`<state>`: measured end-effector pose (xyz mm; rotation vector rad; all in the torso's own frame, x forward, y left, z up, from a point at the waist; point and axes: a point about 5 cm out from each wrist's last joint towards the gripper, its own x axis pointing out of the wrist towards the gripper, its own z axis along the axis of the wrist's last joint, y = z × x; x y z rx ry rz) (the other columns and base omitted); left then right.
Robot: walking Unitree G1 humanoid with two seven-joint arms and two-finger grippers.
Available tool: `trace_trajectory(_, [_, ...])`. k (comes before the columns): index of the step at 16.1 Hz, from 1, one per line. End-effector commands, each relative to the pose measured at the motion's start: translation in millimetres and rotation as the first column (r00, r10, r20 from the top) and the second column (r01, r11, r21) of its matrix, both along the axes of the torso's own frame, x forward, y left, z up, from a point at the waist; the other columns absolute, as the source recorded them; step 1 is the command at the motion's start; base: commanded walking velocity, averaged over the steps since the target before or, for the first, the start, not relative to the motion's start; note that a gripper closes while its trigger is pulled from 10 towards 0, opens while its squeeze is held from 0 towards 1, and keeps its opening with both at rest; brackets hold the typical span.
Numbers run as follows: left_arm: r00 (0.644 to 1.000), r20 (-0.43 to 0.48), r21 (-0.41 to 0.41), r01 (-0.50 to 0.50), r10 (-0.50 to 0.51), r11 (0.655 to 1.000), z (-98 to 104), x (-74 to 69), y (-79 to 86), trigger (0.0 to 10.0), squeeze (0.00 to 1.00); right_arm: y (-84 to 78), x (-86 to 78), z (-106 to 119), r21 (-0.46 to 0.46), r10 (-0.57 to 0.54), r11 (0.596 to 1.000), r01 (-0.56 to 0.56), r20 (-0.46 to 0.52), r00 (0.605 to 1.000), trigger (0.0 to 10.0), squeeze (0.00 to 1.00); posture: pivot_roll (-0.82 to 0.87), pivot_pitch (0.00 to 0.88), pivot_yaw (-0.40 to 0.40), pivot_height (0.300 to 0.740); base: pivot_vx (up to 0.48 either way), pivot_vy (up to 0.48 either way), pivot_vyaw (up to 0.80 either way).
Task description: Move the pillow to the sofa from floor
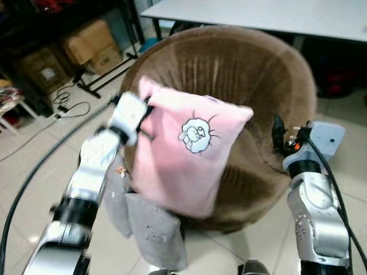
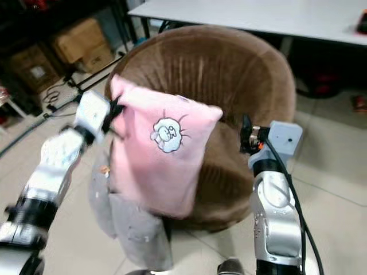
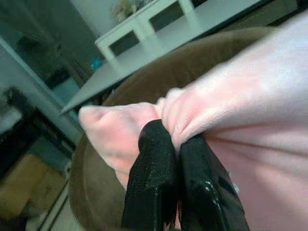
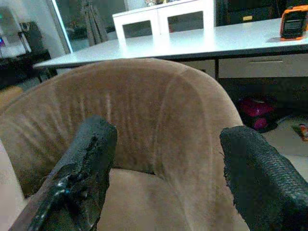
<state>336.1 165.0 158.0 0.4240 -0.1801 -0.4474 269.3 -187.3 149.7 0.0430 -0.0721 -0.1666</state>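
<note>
A pink pillow with a white sheep picture hangs in the air in front of the round brown sofa chair. My left gripper is shut on the pillow's upper left corner; in the left wrist view both black fingers pinch the pink fabric. The pillow's lower edge dangles over the chair's front rim. My right gripper is raised at the chair's right side, open and holding nothing, its two fingers spread wide before the chair's backrest.
A grey cushion leans on the floor against the chair's front left. A white table stands behind the chair. Cardboard boxes, dark shelving and cables lie at the left. Tiled floor surrounds the chair.
</note>
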Motion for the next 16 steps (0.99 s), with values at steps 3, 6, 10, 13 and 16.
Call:
trace_trajectory(3, [0.994,0.014,-0.032,-0.107,0.107,0.994,1.8,-8.1,18.0,0.0,0.0,1.4,6.5,-4.4,-0.081,-0.002,0.997,-0.002,-0.045,0.999,10.0,0.0,-0.13,0.0,0.052,0.74,0.0,0.0,0.0])
trace_trajectory(6, [0.99,-0.021,-0.065,-0.138,0.137,0.988,-6.7,-21.6,19.5,0.0,0.0,-2.1,11.9,-9.6,-0.086,0.022,0.996,-0.03,-0.093,0.995,10.0,0.0,-0.12,0.0,0.003,0.74,0.0,0.0,0.0])
trace_trajectory(10, [0.989,-0.01,-0.101,-0.147,0.147,0.984,0.6,-28.5,17.3,2.5,0.0,3.1,11.6,-14.2,-0.007,0.105,0.994,-0.106,-0.102,0.989,10.0,0.0,-0.11,0.0,-0.008,0.74,0.0,0.0,0.0])
trace_trajectory(13, [0.961,-0.077,-0.135,-0.275,0.267,0.952,-9.2,-29.9,25.5,10.0,0.0,9.9,6.5,-15.0,0.006,0.135,0.991,-0.135,-0.097,0.986,10.0,0.0,-0.11,0.0,0.025,0.74,0.0,0.0,0.0])
trace_trajectory(16, [0.959,-0.057,-0.076,-0.281,0.277,0.957,-8.7,-32.3,24.8,10.0,0.0,9.7,5.3,-22.9,0.042,0.104,0.994,-0.099,-0.127,0.986,10.0,0.0,-0.1,0.0,0.049,0.74,0.0,0.0,-0.8])
